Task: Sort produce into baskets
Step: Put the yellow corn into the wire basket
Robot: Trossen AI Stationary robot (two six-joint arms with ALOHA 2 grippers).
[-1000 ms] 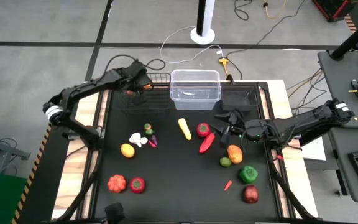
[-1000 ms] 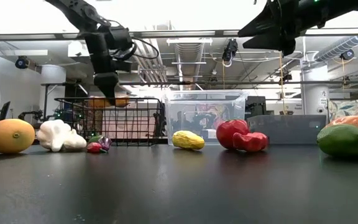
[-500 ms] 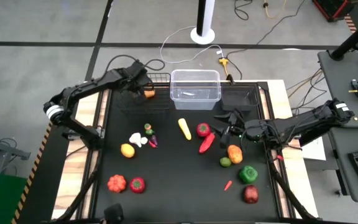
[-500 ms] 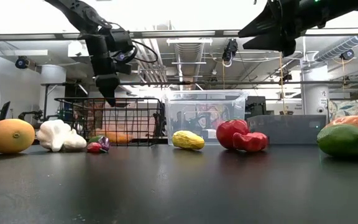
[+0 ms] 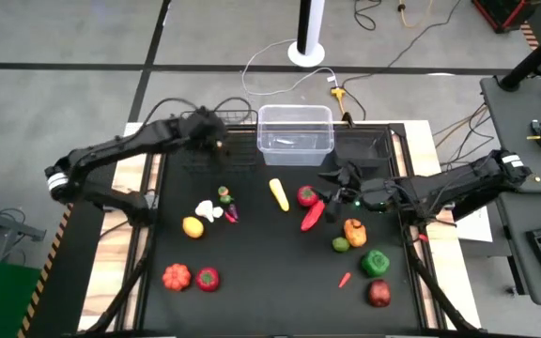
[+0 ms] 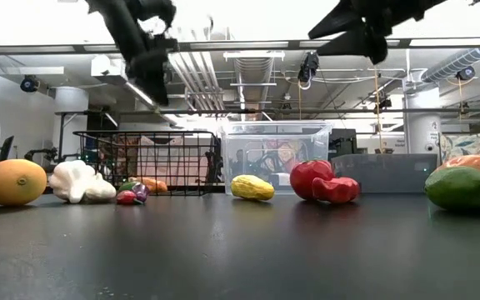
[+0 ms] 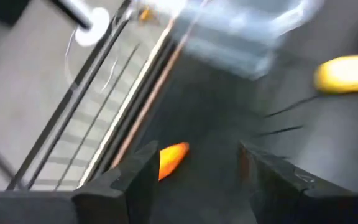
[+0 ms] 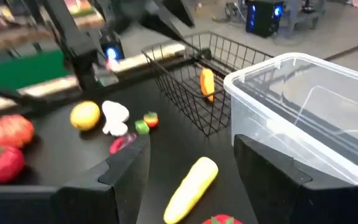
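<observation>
An orange carrot (image 7: 173,158) lies on the floor of the black wire basket (image 5: 222,150) at the table's far left; it also shows in the low view (image 6: 152,185). My left gripper (image 5: 212,134) hangs open and empty above that basket (image 7: 194,168). My right gripper (image 5: 332,184) is open and empty in the air (image 8: 191,162), above the red tomato (image 5: 306,195) and the red chilli (image 5: 313,215). A yellow corn (image 5: 278,193) lies left of the tomato. The clear bin (image 5: 295,133) and the low dark tray (image 5: 360,150) stand at the far edge.
White garlic (image 5: 207,210), a yellow fruit (image 5: 193,226), an orange pumpkin (image 5: 176,276) and a red tomato (image 5: 208,278) lie at the left. An orange fruit (image 5: 354,230), a green pepper (image 5: 376,262) and a red fruit (image 5: 378,293) lie at the right. Bare table lies in the near middle.
My left gripper has let go of the orange carrot, which has dropped into the wire basket and now lies on its floor. The left gripper has then gone up, clear of the basket. My right gripper has moved a little toward the table's left.
</observation>
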